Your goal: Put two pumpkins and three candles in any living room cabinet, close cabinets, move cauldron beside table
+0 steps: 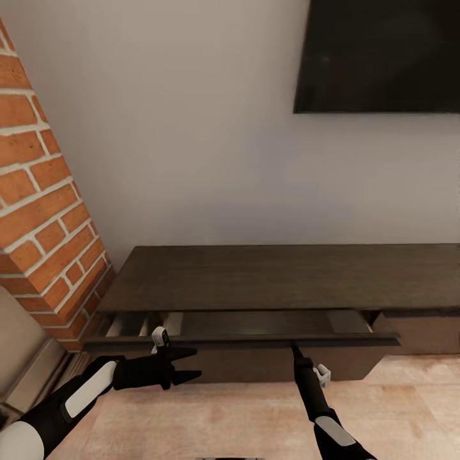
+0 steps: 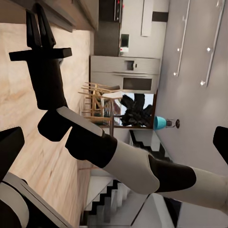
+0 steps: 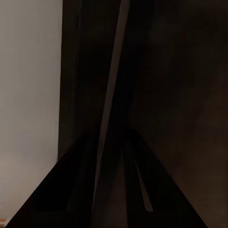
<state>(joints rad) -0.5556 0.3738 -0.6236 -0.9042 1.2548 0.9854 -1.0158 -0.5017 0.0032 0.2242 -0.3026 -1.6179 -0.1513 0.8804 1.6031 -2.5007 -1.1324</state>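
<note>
The cabinet (image 1: pixel 268 278) stands against the pale wall below a dark wall screen (image 1: pixel 383 54), its long axis running left to right across the head view, with a brick pillar (image 1: pixel 45 211) at its left end. Its upper left drawer (image 1: pixel 243 340) is pulled part way out, so the long front edge forms a dark band parallel to the cabinet's length and a strip of the interior shows behind it; no pumpkin or candle can be made out inside, though the gap is shadowed. That front edge is what the next move turns on: judging by the task, the drawer must either come further out or be pushed home, and either way the travel is straight across the cabinet's long axis, toward or away from the robot. The right gripper (image 1: pixel 294 348) is the nearer one, its thin dark tip at or under the drawer front right of the middle; in the right wrist view its fingers (image 3: pixel 137 190) converge on a pale slanted edge, seemingly pressed together, though whether they pinch the panel I cannot tell. The left gripper (image 1: pixel 186 364) hangs just below and in front of the drawer's left part, pointing sideways along the cabinet, fingers spread and holding nothing, above the wood floor (image 1: pixel 243 415).
</note>
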